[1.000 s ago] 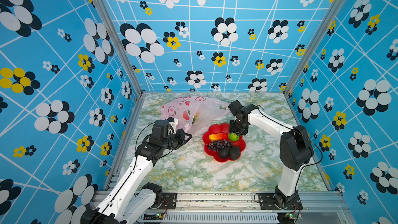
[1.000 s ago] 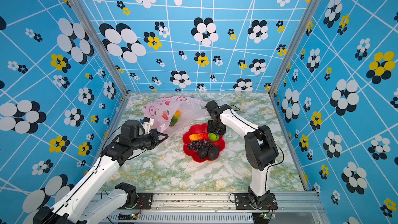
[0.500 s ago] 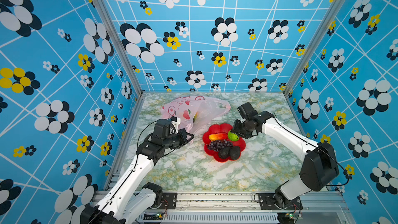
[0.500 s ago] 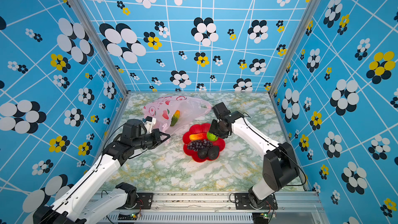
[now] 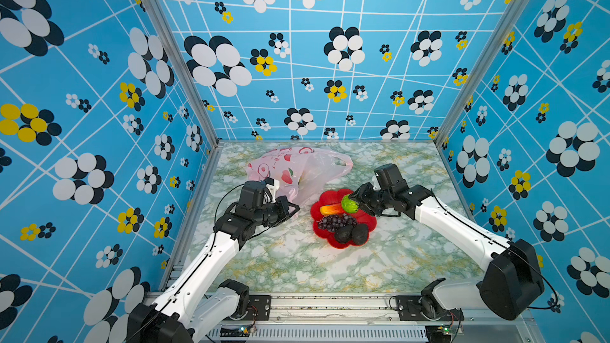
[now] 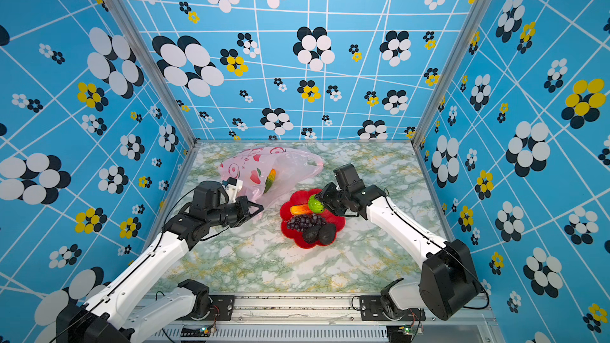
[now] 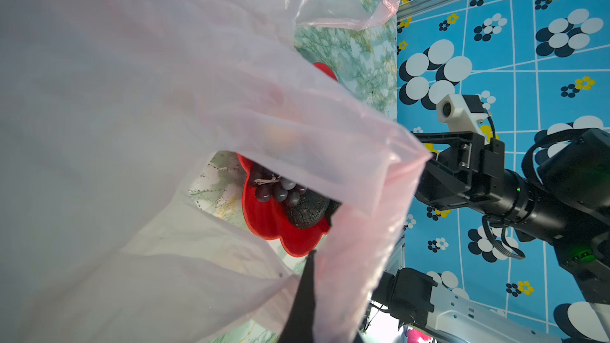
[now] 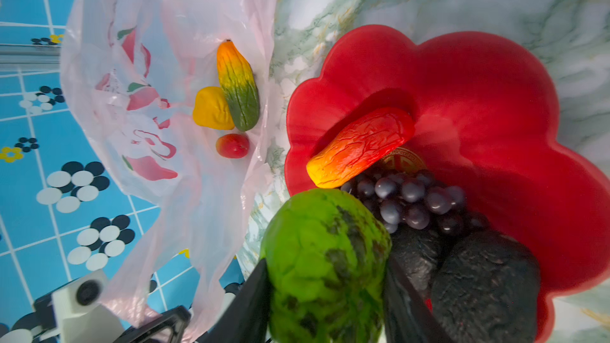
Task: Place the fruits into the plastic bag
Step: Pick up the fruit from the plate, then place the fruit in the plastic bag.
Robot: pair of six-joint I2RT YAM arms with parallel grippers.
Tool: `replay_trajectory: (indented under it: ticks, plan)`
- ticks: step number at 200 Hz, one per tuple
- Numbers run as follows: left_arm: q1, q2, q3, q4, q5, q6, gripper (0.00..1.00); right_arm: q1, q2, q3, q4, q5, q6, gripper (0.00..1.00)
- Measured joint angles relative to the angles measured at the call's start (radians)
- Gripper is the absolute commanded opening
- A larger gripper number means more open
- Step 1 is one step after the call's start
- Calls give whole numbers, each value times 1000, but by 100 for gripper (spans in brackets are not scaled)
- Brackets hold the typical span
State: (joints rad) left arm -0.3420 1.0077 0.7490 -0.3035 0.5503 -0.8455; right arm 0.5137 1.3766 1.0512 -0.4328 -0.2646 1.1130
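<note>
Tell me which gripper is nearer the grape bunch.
Right. The right gripper, shut on the green fruit, hovers over the red dish beside the grape bunch; the left gripper sits off the dish, clamped on the edge of the plastic bag.

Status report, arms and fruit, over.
Left gripper shut on plastic bag. Right gripper shut on green fruit over red dish edge. Mango, grapes, two avocados in dish; three fruits in bag.
</note>
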Motion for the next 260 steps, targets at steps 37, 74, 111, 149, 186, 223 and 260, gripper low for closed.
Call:
replay_trajectory:
  ticks: [37,74,111,149,186,223,260]
  plan:
    - [-7,2,5,-7,0,1,0,0,-18,-3,20,-4,29,40]
    - [-15,18,34,-18,0,2,0,1,-22,-2,22,-4,44,40]
    - [-21,29,65,-25,-2,17,0,1,-27,7,22,-4,51,40]
    - [-28,30,66,-26,-8,28,0,1,1,48,31,-12,51,39]
    - [-36,31,66,-25,-14,28,0,22,146,152,59,-42,51,39]
    - [-38,36,66,-24,-16,32,0,50,333,321,79,-77,51,39]
    - [-38,42,66,-26,-16,48,0,73,569,575,94,-119,52,38]
